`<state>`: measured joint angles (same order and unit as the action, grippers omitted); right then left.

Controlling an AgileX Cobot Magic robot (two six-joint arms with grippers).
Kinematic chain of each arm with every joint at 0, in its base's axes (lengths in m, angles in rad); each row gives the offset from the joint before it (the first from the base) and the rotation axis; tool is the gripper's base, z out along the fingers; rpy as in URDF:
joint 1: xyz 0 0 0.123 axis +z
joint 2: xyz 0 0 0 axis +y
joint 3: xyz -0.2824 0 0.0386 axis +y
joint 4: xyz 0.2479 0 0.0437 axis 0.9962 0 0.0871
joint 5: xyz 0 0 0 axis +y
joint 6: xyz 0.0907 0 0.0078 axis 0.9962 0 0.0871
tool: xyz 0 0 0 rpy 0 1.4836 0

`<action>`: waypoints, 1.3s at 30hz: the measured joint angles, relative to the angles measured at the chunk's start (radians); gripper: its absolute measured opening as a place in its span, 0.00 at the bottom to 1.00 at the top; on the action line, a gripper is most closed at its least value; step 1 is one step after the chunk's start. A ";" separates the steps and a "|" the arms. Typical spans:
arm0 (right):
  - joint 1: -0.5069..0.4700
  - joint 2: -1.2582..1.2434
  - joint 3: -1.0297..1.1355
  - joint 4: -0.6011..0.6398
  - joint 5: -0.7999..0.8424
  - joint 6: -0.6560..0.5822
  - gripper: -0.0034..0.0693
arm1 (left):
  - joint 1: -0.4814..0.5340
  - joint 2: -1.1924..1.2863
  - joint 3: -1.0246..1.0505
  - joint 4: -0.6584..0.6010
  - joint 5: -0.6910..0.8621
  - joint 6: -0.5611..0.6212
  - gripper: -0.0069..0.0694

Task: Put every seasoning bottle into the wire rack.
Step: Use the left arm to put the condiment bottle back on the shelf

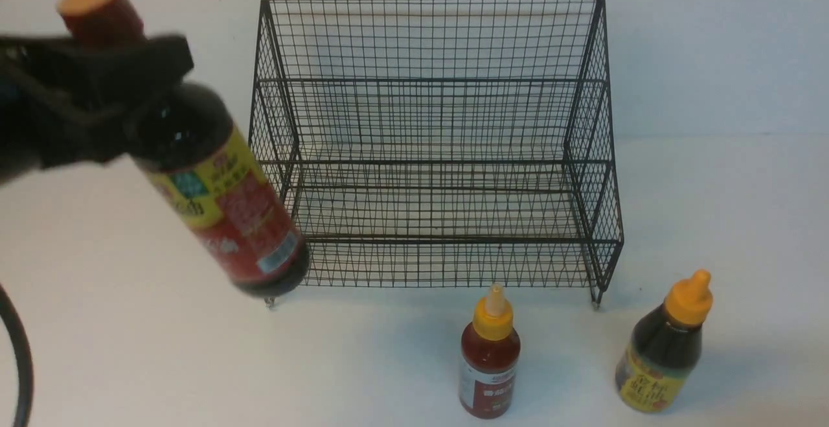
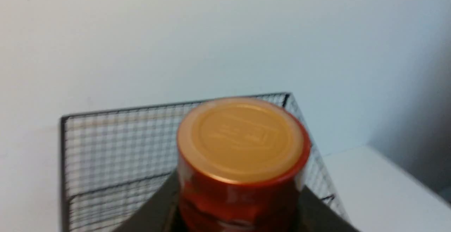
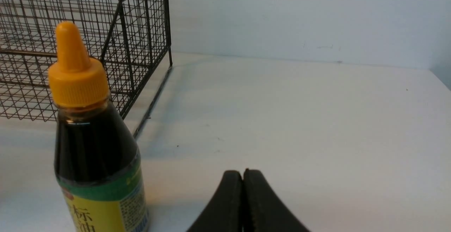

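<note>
My left gripper (image 1: 120,57) is shut on the neck of the tall dark bottle (image 1: 220,194) with the red-yellow label and holds it tilted in the air, left of the black wire rack (image 1: 431,148). Its tan cap (image 2: 241,138) fills the left wrist view, with the rack (image 2: 116,158) behind it. The small red bottle (image 1: 489,356) and the squat dark bottle (image 1: 664,346) stand on the table in front of the rack. My right gripper (image 3: 243,175) is shut and empty, low over the table beside the squat dark bottle (image 3: 95,144). The right arm is out of the front view.
The white table (image 1: 129,349) meets a white wall behind the rack. A black cable (image 1: 19,356) curves at the front left edge. The rack's right side (image 3: 137,42) stands close behind the squat bottle.
</note>
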<state>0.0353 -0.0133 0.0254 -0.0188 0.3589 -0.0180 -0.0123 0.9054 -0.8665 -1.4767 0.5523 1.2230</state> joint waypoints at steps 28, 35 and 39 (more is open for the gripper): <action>0.000 0.000 0.000 0.000 0.000 0.000 0.03 | -0.167 0.783 -0.707 -0.053 -0.099 0.122 0.43; 0.000 0.000 0.000 0.000 0.000 0.000 0.03 | -0.167 0.894 -0.706 -0.057 -0.108 0.217 0.43; 0.000 0.000 0.000 0.000 0.000 0.000 0.03 | -0.167 0.908 -0.706 -0.037 -0.058 0.228 0.43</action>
<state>0.0353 -0.0133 0.0254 -0.0188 0.3589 -0.0176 -0.1790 1.8135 -1.5724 -1.5134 0.4940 1.4510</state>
